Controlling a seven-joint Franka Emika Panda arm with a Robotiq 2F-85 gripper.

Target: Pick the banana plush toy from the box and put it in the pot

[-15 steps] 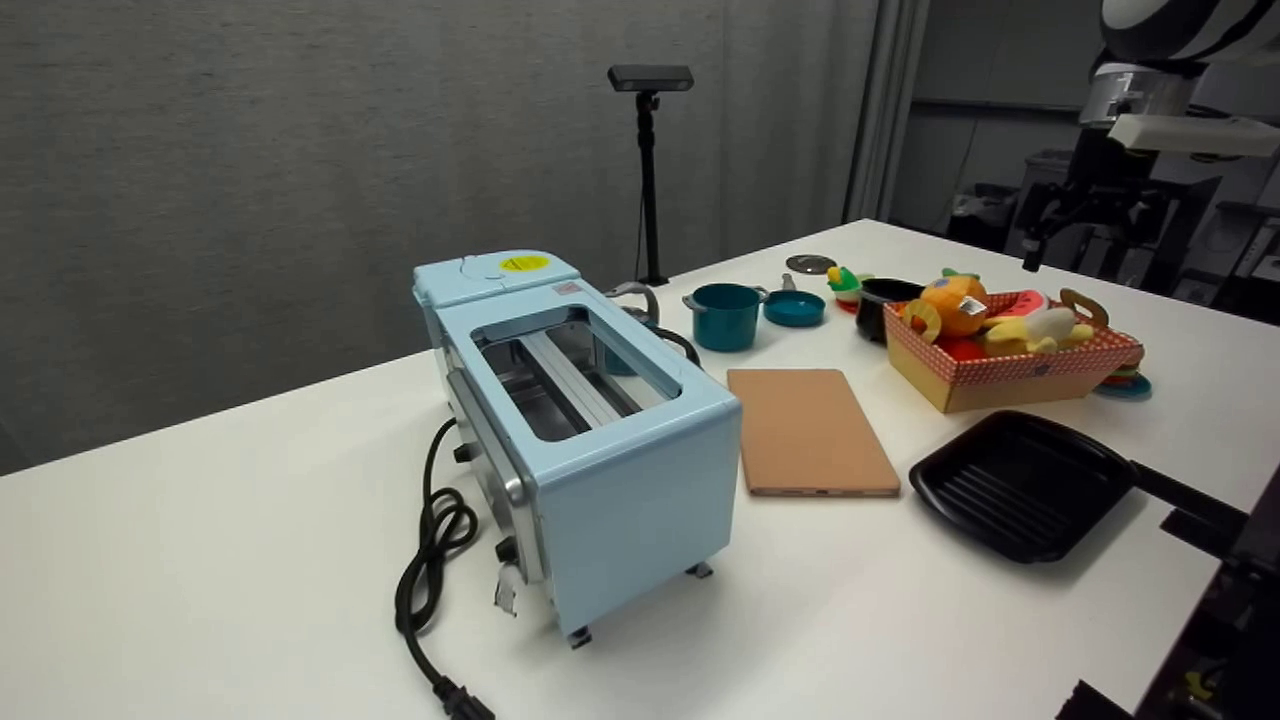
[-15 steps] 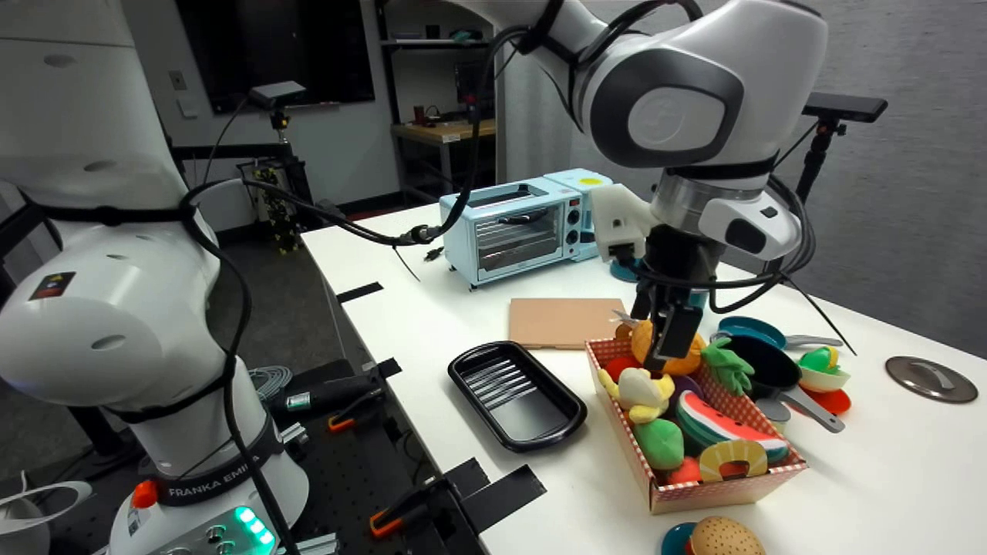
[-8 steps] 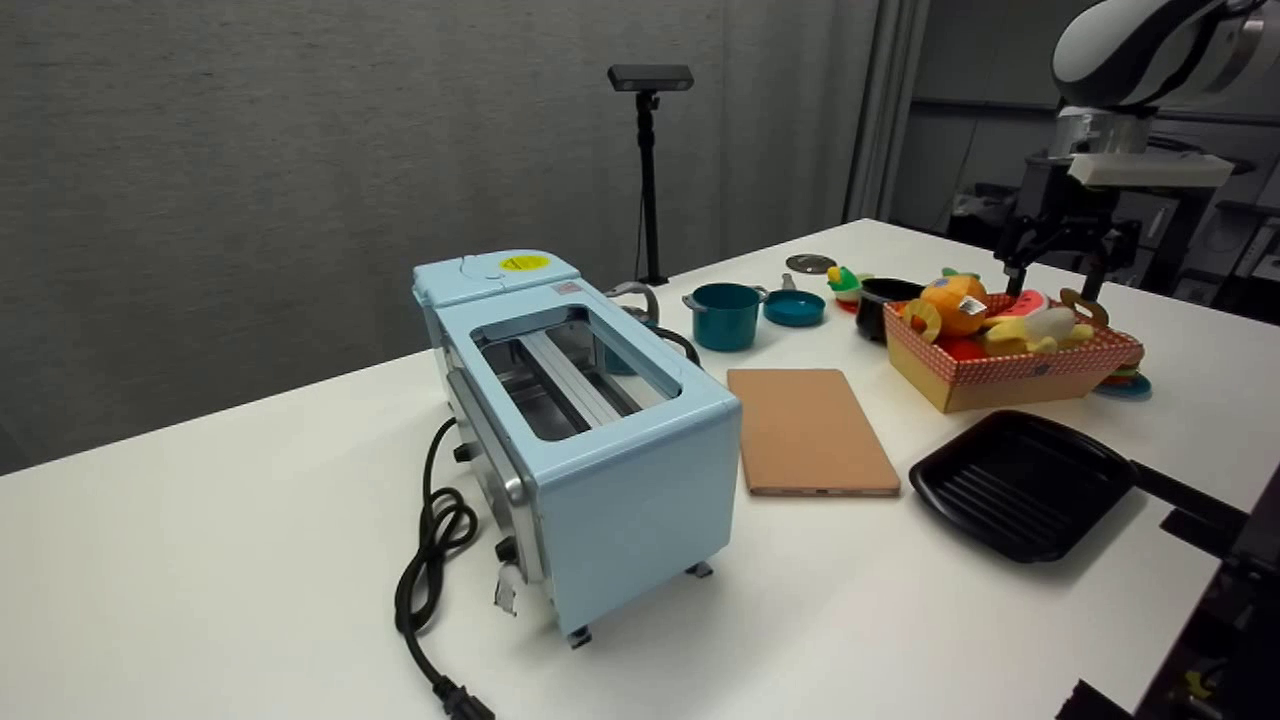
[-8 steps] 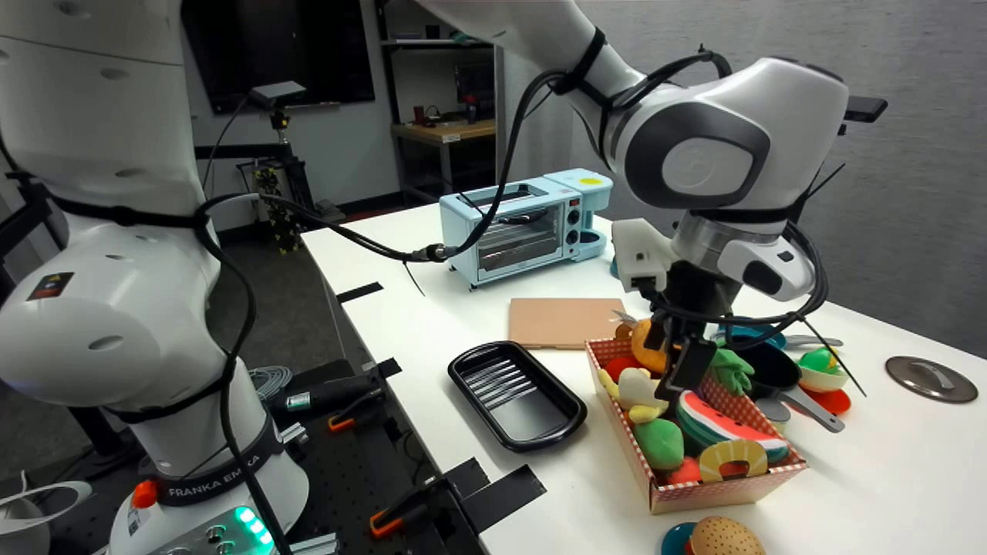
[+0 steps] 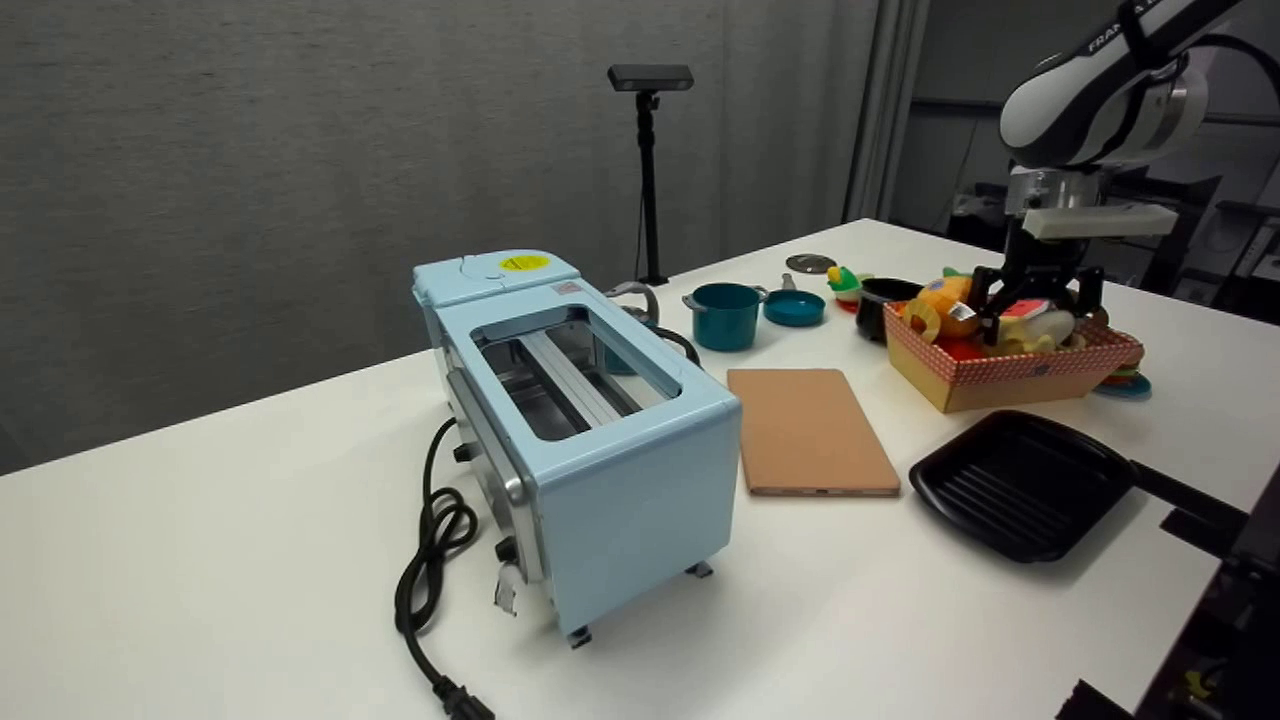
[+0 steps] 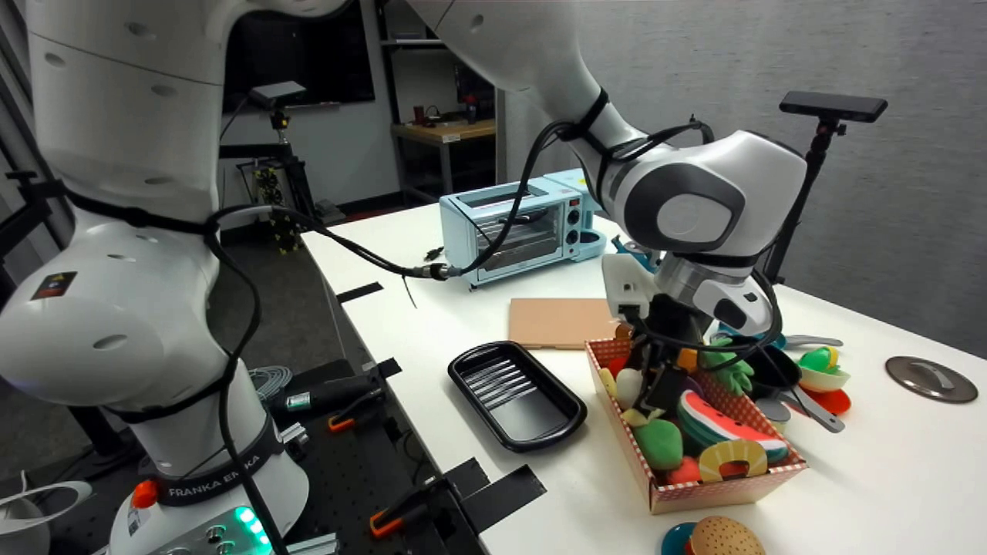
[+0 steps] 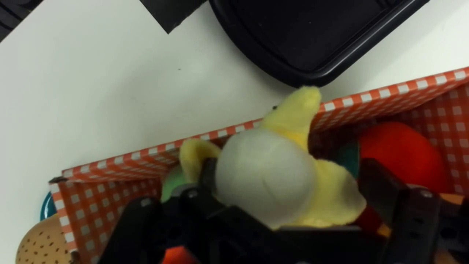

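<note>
The banana plush toy [image 7: 263, 172] has a whitish body with yellow peel flaps. It lies in the box [image 7: 135, 156] against one long wall, with a flap over the rim. The box is tan with red-checked lining and shows in both exterior views [image 5: 1040, 385] [image 6: 725, 493]. My gripper [image 7: 293, 179] is open and lowered over the banana. In the wrist view one finger sits between the body and a flap; the other stands apart from the flap on the opposite side. In an exterior view the gripper [image 6: 655, 385] partly hides the banana [image 6: 628, 385]. The teal pot [image 5: 725, 318] stands beyond the tan board.
The box also holds a watermelon slice [image 6: 729, 424], an orange toy [image 5: 945, 305] and other toys. A black grill pan [image 6: 517, 393] lies beside the box. A tan board [image 5: 815, 430] and the light-blue toaster [image 5: 600, 450] stand further off. A black pot [image 5: 885, 305] is behind the box.
My gripper has moved down from above the box to around the banana. The box, pot and other things have not visibly moved.
</note>
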